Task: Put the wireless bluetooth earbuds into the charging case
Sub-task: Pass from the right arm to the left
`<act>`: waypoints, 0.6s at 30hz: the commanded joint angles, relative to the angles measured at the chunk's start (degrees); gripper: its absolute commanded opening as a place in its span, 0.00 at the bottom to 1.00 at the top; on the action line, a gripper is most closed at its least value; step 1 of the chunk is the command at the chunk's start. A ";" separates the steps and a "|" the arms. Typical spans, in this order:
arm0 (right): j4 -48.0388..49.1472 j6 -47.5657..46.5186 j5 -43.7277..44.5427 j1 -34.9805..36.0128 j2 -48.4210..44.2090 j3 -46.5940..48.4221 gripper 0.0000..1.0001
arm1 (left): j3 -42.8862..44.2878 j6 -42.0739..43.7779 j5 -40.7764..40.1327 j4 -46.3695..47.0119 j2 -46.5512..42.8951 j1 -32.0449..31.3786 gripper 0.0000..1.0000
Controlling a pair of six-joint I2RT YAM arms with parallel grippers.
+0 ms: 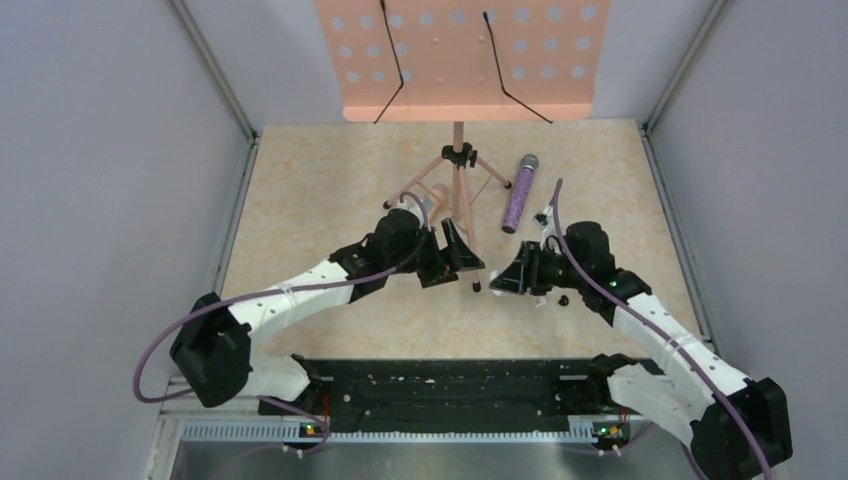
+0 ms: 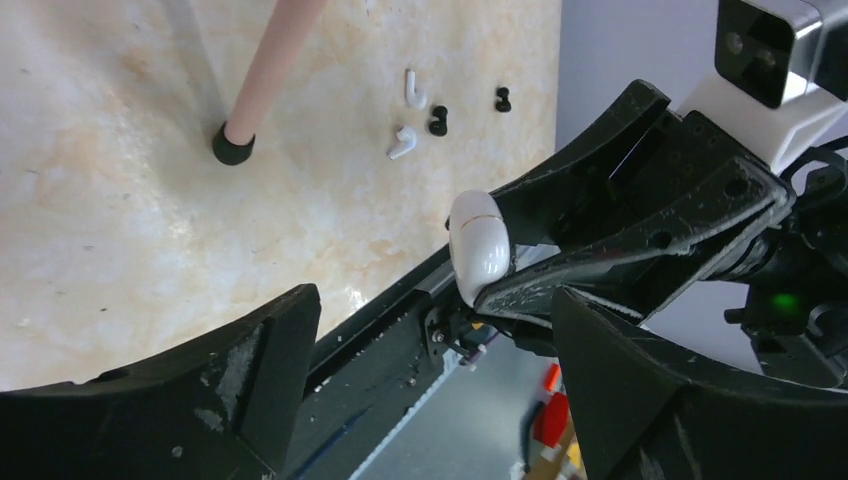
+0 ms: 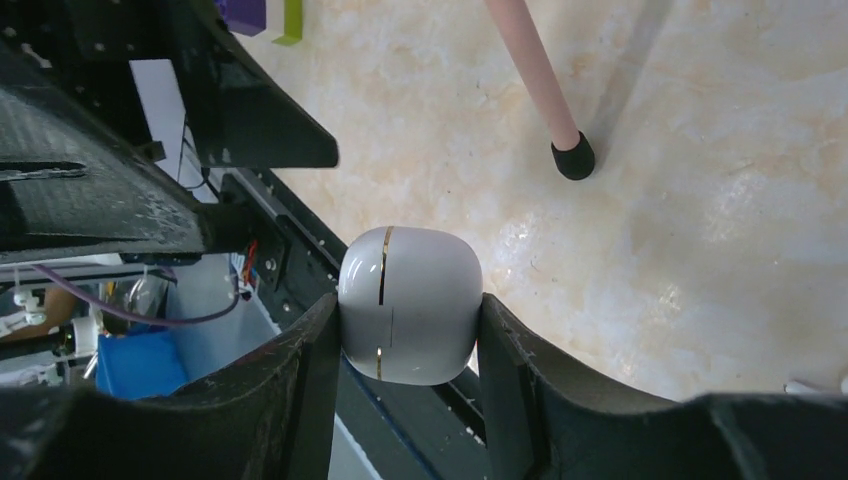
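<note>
The charging case (image 3: 410, 270) is a white rounded pebble with a thin gold seam, its lid closed. My right gripper (image 3: 408, 302) is shut on it, one finger on each side, holding it above the table. In the left wrist view the case (image 2: 479, 247) sticks out from the right gripper's fingertips. Two white earbuds (image 2: 414, 88) (image 2: 402, 143) lie loose on the table beyond it. My left gripper (image 2: 430, 330) is open with nothing between its fingers, and faces the right gripper (image 1: 505, 278) closely.
A pink music stand (image 1: 459, 170) stands mid-table, one rubber foot (image 3: 573, 160) close to both grippers. A glittery purple microphone (image 1: 519, 193) lies behind the right arm. Two small black bits (image 2: 438, 121) lie beside the earbuds. A black rail (image 1: 440, 385) runs along the near edge.
</note>
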 commanded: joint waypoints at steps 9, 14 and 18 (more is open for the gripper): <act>3.51 -8.05 2.49 5.56 -0.77 0.18 0.40 | -0.65 -12.01 10.82 12.11 8.23 -0.19 0.84; 3.74 -8.03 3.06 6.29 -0.68 -0.08 0.40 | -0.71 -10.24 10.97 11.57 9.43 -0.40 0.79; 4.27 -8.00 3.22 6.46 -0.34 -0.10 0.41 | -0.41 -8.97 12.73 11.01 10.62 -0.77 0.79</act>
